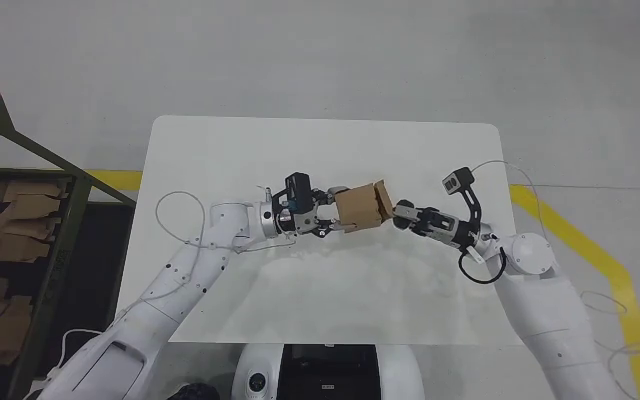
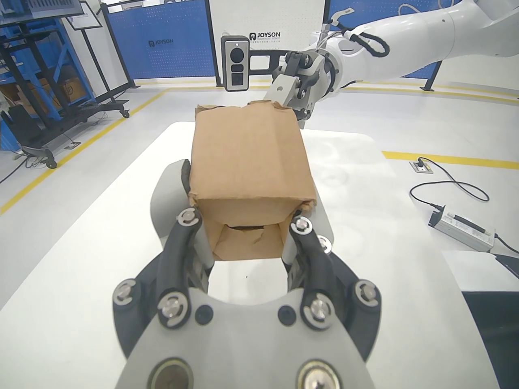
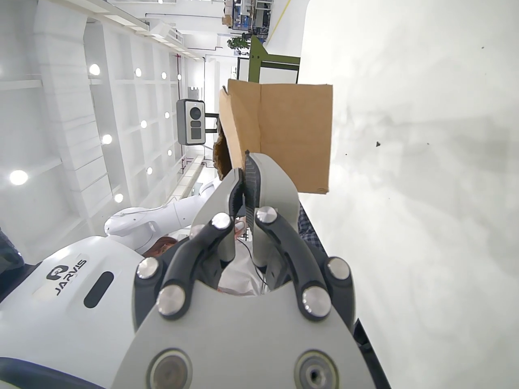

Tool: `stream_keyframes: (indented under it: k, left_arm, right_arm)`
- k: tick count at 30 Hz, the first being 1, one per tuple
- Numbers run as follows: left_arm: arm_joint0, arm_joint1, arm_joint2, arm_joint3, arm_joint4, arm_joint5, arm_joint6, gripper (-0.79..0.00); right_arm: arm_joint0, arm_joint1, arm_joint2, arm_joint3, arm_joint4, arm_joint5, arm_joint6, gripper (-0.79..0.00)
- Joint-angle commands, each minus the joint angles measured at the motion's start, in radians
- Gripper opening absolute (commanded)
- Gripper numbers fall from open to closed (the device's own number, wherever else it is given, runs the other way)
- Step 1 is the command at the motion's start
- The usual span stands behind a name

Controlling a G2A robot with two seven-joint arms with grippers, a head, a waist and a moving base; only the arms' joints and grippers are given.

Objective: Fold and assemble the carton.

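Carton (image 2: pixel 247 163) — brown, creased, squared up — one end's flaps half-folded.

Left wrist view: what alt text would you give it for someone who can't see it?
A brown carton is clamped at its sides by the jaws of the left gripper, over a white table. Beyond it the right gripper meets the carton's far edge; blue barriers stand behind.

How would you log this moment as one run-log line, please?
step: folding carton | left gripper: shut on carton end | right gripper: shut on opposite carton edge | carton: held over table
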Motion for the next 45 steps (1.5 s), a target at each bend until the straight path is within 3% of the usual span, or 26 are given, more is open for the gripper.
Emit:
stream_keyframes:
  k: [1,14,17,18,32,39,45]
  left_arm:
    - [0.001,0.000,0.000,-0.001,-0.001,0.000,-0.002,-0.545]
    - [0.002,-0.002,0.001,-0.003,-0.015,0.006,-0.026,-0.529]
    - [0.002,-0.002,0.002,-0.004,-0.016,0.005,-0.027,-0.533]
    - [0.002,-0.002,0.002,-0.004,-0.016,0.005,-0.027,-0.533]
    - [0.005,-0.002,0.005,-0.010,-0.007,-0.005,-0.026,-0.533]
    - [0.003,-0.002,0.006,-0.011,-0.006,-0.007,-0.029,-0.526]
    - [0.002,-0.003,0.007,-0.011,-0.005,-0.007,-0.033,-0.526]
  right_arm:
    - [0.000,0.000,0.000,0.001,0.000,0.000,-0.002,-0.785]
    - [-0.008,0.003,-0.003,-0.048,-0.029,-0.001,-0.003,-0.785]
    - [-0.009,0.004,0.001,-0.054,-0.024,-0.002,-0.001,-0.653]
    - [-0.008,0.005,0.002,-0.054,-0.024,-0.001,0.000,-0.643]
    - [0.040,0.007,-0.014,-0.041,-0.064,0.027,0.022,-0.699]
    - [0.048,0.011,-0.013,-0.063,-0.124,0.049,-0.006,-0.690]
    - [0.046,0.015,-0.010,-0.088,-0.166,0.070,-0.025,-0.785]
